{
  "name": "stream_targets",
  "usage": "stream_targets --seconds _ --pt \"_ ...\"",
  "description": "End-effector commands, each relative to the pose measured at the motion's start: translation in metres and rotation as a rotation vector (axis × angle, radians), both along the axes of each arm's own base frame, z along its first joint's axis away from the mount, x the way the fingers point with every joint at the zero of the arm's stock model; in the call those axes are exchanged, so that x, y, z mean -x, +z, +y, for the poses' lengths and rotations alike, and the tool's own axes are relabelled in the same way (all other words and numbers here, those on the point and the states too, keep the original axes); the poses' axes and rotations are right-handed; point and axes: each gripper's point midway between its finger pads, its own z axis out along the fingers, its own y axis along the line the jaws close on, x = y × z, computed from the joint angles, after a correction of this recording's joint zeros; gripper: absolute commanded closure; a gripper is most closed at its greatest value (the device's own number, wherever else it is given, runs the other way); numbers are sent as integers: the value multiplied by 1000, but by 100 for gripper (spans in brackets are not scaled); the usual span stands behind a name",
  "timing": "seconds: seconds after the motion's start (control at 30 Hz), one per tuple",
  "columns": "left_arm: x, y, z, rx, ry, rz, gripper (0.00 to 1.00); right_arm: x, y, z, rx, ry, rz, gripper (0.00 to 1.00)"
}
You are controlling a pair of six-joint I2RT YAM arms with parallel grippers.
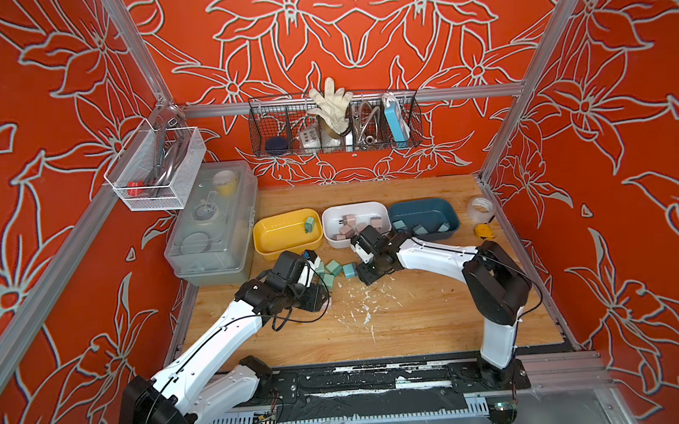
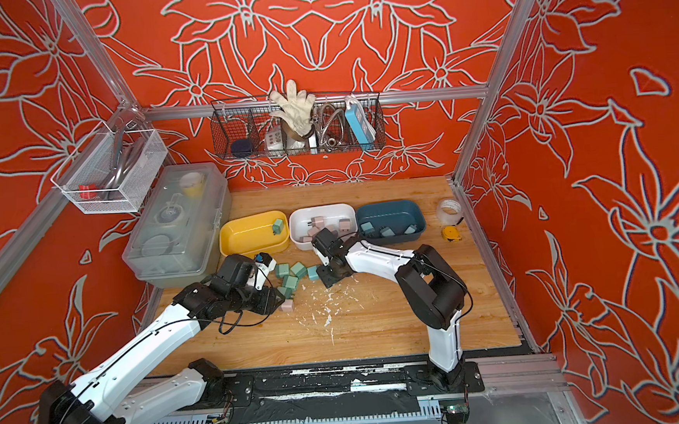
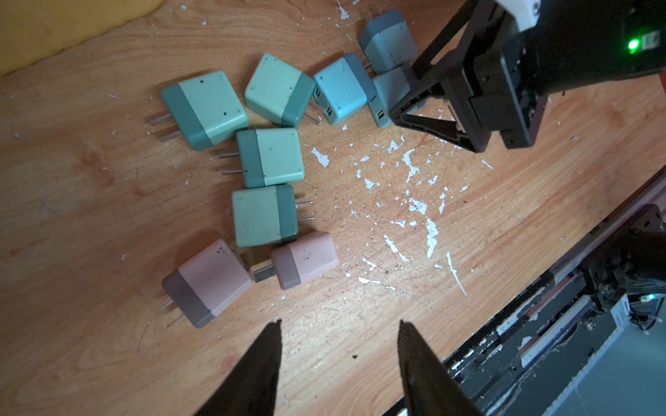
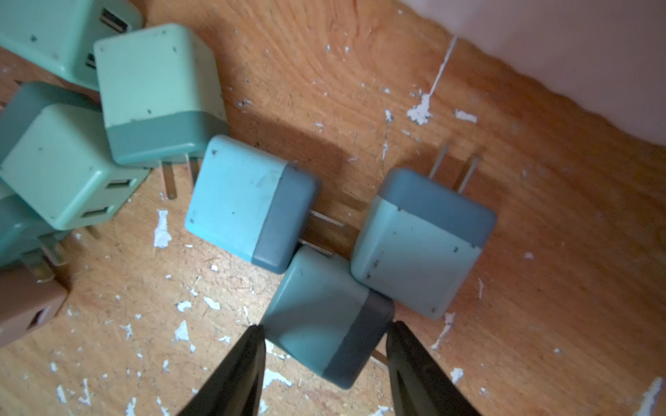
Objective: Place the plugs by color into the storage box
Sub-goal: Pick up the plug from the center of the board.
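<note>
Plugs (image 3: 270, 158), sorting part done.
Binned: one green in the yellow bin (image 1: 267, 241); several pink in the white bin (image 1: 353, 207); several blue in the blue bin (image 1: 422, 206).
Left on the bench (image 1: 417, 317): four green, three blue, two pink.
Left gripper (image 3: 338, 322): jaws wide, empty.
Right gripper (image 4: 322, 326): jaws astride a blue plug (image 4: 310, 306); it is not gripped yet.

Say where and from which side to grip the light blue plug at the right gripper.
Probably grip the light blue plug across its two flat side faces, from above, wrist turned: it lies flat but cornerwise to the right gripper.
</note>
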Motion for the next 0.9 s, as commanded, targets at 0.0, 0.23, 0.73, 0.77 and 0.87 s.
stream_targets --seconds 0.0,0.23,0.73,0.77,0.87 --pt "-2 3 0 -4 -5 -27 47 9 -22 -5 63 1 42 43" --pt "-2 2 1 -8 -2 -28 47 10 -29 -4 77 -1 54 36" --pt "-4 -3 -1 -15 -2 -7 47 6 -29 4 47 -5 34 40" --pt "-4 -3 -1 -16 -1 -6 47 6 -28 4 45 -3 28 41" --pt "-5 -3 1 -26 6 -7 47 5 -20 2 34 -3 9 48"
